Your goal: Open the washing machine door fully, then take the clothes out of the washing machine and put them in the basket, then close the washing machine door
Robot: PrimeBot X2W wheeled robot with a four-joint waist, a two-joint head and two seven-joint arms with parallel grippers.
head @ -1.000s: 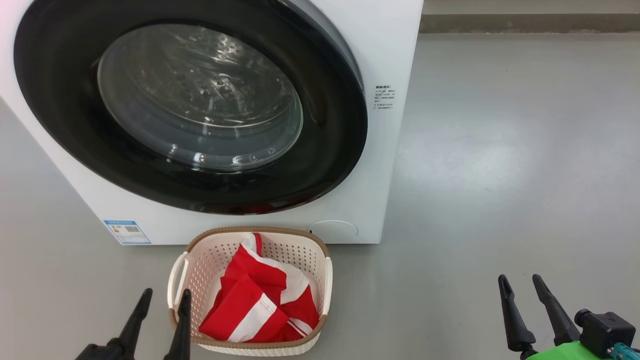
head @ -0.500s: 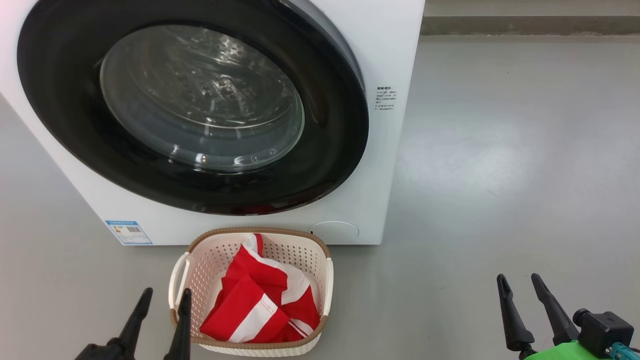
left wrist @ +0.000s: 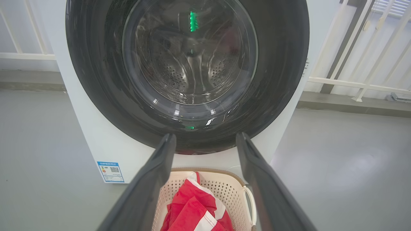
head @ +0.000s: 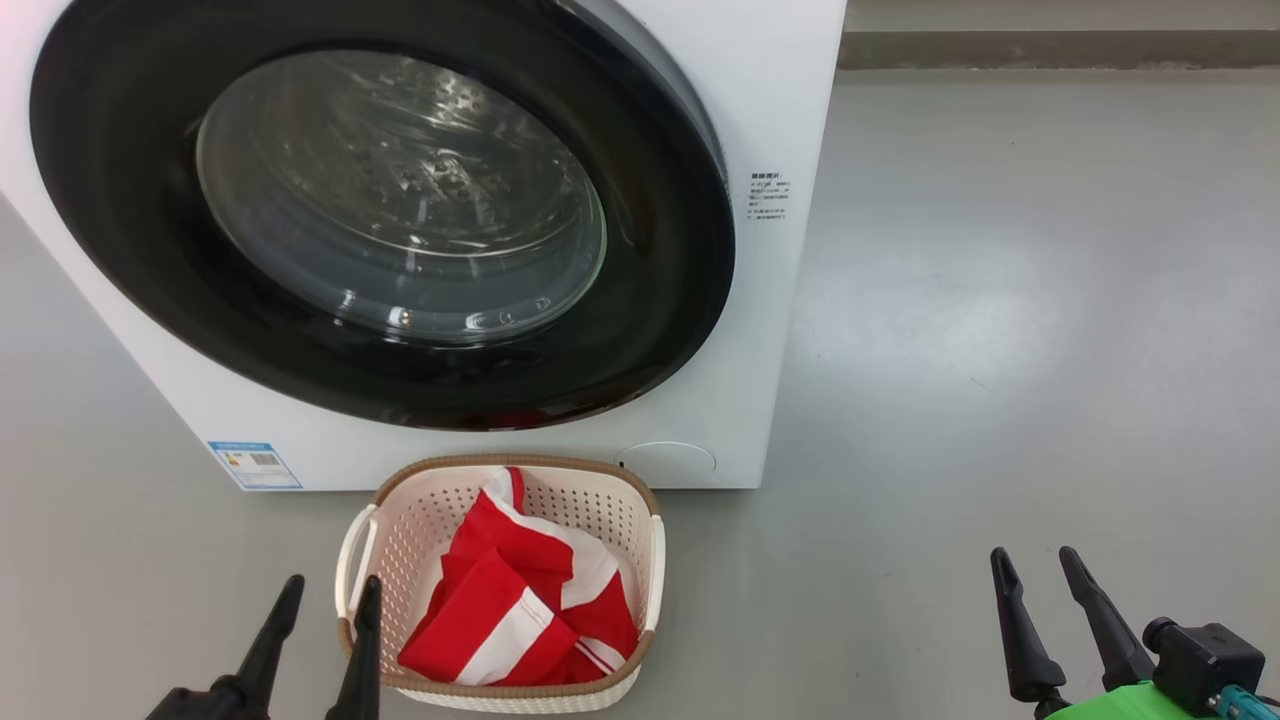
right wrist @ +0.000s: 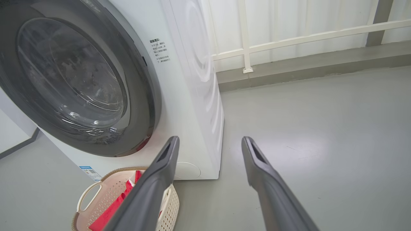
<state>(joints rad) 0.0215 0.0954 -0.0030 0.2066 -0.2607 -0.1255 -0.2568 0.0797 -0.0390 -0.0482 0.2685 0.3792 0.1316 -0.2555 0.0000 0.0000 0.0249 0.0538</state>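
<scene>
Ok, past sec vs now: practically nothing moves. Head view wobbles a hair, but that's the camera, not the things. The left pincer (head: 331, 582) is parked low, fingers spread, nothing btwn them, its inner finger just beside the basket (head: 520, 462) at the left handle (head: 352, 560). The right pincer (head: 1033, 552) sits well off to the right over bare floor (head: 1000, 300), also released and empty. Same poses as a sec ago.

The clothes (head: 520, 600), the red-and-white piece, lie bunched inside the basket. The basket stands on the floor right in front of the washing machine (head: 780, 100); touching it or not, can't tell. The washing machine door (head: 400, 200) lies flat against the front. Through the glass I see the steel drum (left wrist: 192, 73), no fabric. The faint red at the door's bottom rim reads as a reflection of the clothes, imo.

What it means: open, unload and close all look done and the arms are idle, so the task is prob. finished or w/in a beat of it. Only doubt is whether the door is latched; the frames don't settle that.
</scene>
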